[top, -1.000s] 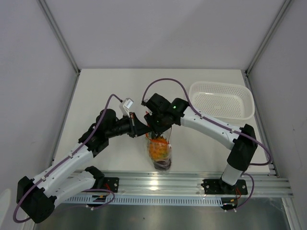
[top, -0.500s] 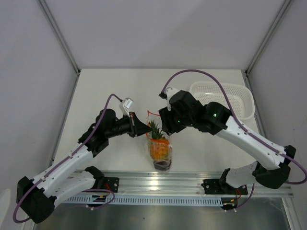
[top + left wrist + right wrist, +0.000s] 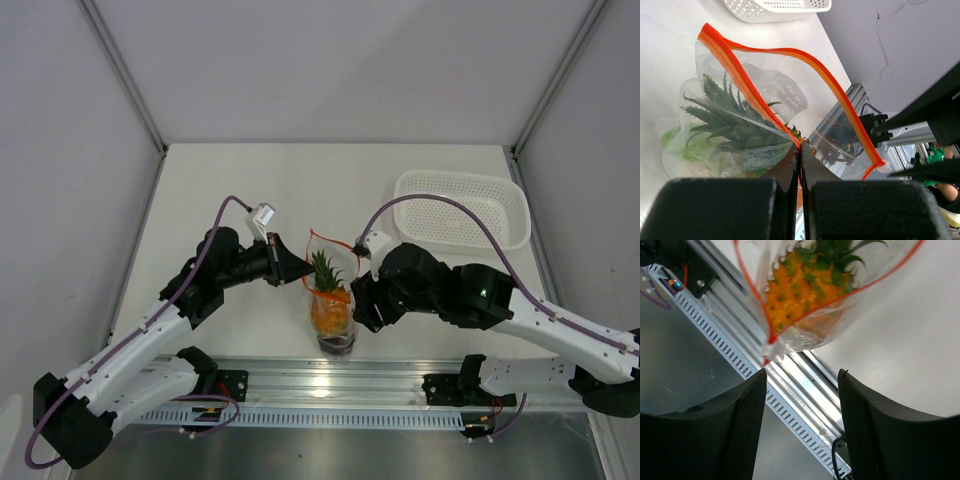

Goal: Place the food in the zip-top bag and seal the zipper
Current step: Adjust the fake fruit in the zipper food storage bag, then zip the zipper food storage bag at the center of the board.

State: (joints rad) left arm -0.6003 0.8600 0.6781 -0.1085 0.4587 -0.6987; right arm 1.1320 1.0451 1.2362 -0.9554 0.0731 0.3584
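The clear zip-top bag (image 3: 331, 312) hangs upright over the table's near edge, and its red-orange zipper (image 3: 318, 238) gapes open. Inside are the food pieces: an orange pineapple (image 3: 330, 312) with its green crown (image 3: 322, 268) poking up, and a dark round fruit (image 3: 339, 344) at the bottom. My left gripper (image 3: 299, 272) is shut on the bag's zipper edge (image 3: 751, 92). Through the film there I see the crown (image 3: 725, 120) and a pale-green piece (image 3: 671, 138). My right gripper (image 3: 362, 304) stands open just right of the bag. Nothing is between its fingers (image 3: 747, 415), and the pineapple (image 3: 797, 292) lies beyond them.
A white perforated basket (image 3: 462, 180) stands at the back right and also shows as the basket (image 3: 775, 9) in the left wrist view. The aluminium rail (image 3: 330, 380) runs along the near edge, right under the bag. Grey walls enclose the table.
My right gripper pulled away from the bag's mouth, moved up to the bag's right side and opened wider. The pineapple's crown now shows in the open bag. The left gripper kept its hold.
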